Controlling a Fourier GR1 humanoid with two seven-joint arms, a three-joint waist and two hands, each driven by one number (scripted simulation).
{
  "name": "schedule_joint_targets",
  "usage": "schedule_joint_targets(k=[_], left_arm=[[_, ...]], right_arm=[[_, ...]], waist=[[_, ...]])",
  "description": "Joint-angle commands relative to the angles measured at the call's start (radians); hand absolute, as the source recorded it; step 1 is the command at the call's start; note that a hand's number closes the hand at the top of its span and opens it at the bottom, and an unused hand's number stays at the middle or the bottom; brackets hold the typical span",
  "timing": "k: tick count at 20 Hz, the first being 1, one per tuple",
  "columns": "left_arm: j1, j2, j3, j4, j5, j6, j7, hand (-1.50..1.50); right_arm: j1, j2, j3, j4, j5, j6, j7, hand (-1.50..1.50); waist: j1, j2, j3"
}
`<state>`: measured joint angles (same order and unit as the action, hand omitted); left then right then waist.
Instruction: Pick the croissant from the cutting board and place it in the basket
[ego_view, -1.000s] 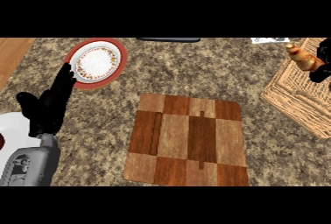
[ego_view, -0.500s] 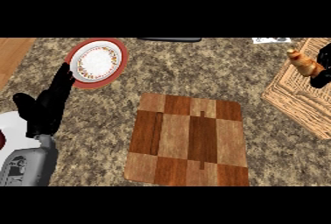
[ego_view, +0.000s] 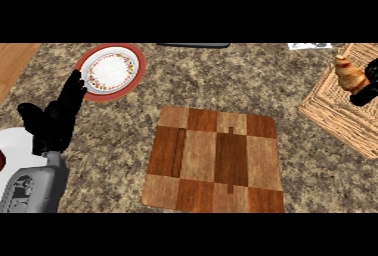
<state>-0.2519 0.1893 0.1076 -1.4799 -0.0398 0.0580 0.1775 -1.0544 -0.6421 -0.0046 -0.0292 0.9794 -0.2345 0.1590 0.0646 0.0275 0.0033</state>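
The golden-brown croissant (ego_view: 348, 73) hangs over the far left part of the wicker basket (ego_view: 336, 113) at the right edge. My right hand (ego_view: 367, 84), mostly cut off by that edge, is curled against the croissant's right side and holds it. The wooden cutting board (ego_view: 214, 160) lies bare in the middle of the counter. At the lower left my left hand (ego_view: 57, 116) rests open with its fingers pointing up.
A red-rimmed white plate (ego_view: 111, 70) sits at the far left, just past my left hand's fingertips. A dark object (ego_view: 193, 45) and a white item (ego_view: 310, 46) lie along the back edge. The counter ends at a wooden strip (ego_view: 15, 60) on the left.
My right hand and the croissant have shifted slightly nearer and lower over the basket. The left hand has stayed put.
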Motion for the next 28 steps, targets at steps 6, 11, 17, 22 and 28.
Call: schedule_joint_targets(k=[6, 11, 17, 22, 28], left_arm=[[0.026, 0.019, 0.030, 0.017, 0.023, -0.023, -0.031, 0.00], [0.036, 0.004, 0.014, -0.002, 0.007, -0.006, -0.009, 0.00], [0.030, 0.022, 0.034, -0.029, 0.018, -0.007, 0.029, 0.00], [0.051, 0.000, 0.025, 0.002, 0.008, -0.001, -0.013, 0.00], [0.036, 0.007, 0.039, 0.038, 0.004, 0.000, -0.024, 0.00]], right_arm=[[0.003, -0.003, -0.137, -0.091, -0.139, -0.130, -0.055, -1.50], [0.013, 0.009, -0.255, -0.132, -0.258, -0.196, -0.108, -1.50], [0.028, -0.083, -0.384, -0.158, -0.388, -0.161, -0.122, -1.50], [0.107, -0.140, -0.502, -0.183, -0.516, -0.124, -0.190, -1.50], [0.258, -0.240, -0.556, -0.211, -0.601, 0.061, -0.307, -1.50]], waist=[[-0.010, -0.003, 0.001], [-0.022, -0.009, 0.001], [-0.042, -0.019, -0.001], [-0.058, -0.021, -0.001], [-0.063, -0.023, -0.002]])
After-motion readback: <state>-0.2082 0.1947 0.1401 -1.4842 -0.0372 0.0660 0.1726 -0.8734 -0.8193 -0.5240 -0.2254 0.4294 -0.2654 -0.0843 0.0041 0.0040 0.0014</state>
